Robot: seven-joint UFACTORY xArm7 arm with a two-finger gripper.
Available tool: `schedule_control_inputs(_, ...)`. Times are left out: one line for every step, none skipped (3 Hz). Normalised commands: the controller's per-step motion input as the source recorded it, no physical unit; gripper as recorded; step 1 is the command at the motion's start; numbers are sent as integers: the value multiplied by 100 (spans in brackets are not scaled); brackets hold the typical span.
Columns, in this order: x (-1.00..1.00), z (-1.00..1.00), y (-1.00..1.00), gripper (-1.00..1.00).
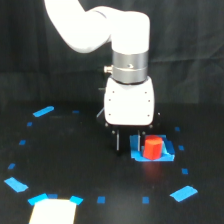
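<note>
So here's me, white arm point(95, 22) coming in from the top of the exterior view, bending over and dropping straight down through the silver wrist ring point(129, 65) into the boxy white housing point(129, 102) that carries my gripper point(131, 139). I'm pointed pretty much vertically at the black table point(75, 150), hanging low over it. My fingers are dark against a dark surface, so honestly all I can make out is two thin dark fingers point(118, 140) poking down under the housing, and I can't tell how wide the jaws stand or whether they've got anything between them. Right below me and a touch toward the exterior view's right sits a small red cylinder point(152, 147), upright, resting on a blue square patch point(167, 155). It's just beside my fingertips, maybe touching, can't say for sure from this angle since my housing covers the area above it. Around me there's a loose ring of blue tape marks point(101, 200) on the table: small squares plus a few bigger strips, one further off on the exterior view's left point(43, 111), one nearer the camera on that same side point(16, 185), and one nearer the camera on the exterior view's right point(183, 193). Closest to the camera, well apart from me, there's a pale rectangular thing point(52, 211) at the bottom edge with blue tape at its corners.
</note>
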Motion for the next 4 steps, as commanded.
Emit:
schedule_control_inputs(-100,100,-82,96)
schedule_control_inputs(78,100,-100,-97)
schedule_control_inputs(30,100,-100,100)
schedule_control_inputs(-10,100,-1,-38)
